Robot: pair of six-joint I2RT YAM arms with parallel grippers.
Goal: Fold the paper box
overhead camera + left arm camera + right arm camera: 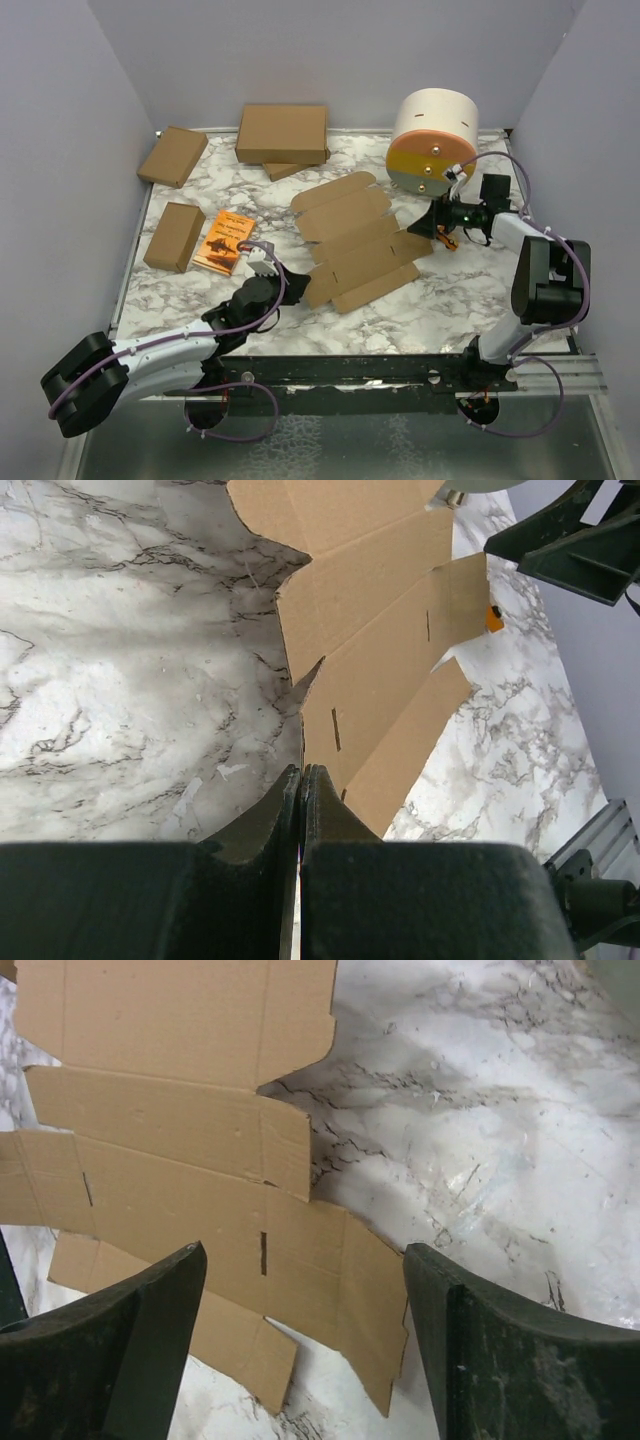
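The paper box (355, 240) lay flat and unfolded on the counter (450, 300), between the two arms. The left end effector (302, 778) was fully closed, its tips at the sheet's near edge; whether it pinched card could not be told. The right end effector (305, 1252) was wide apart over the opposite flaps. Judged light, stiff across panels, yielding at creases and liable to slide; best taken at a flap edge.
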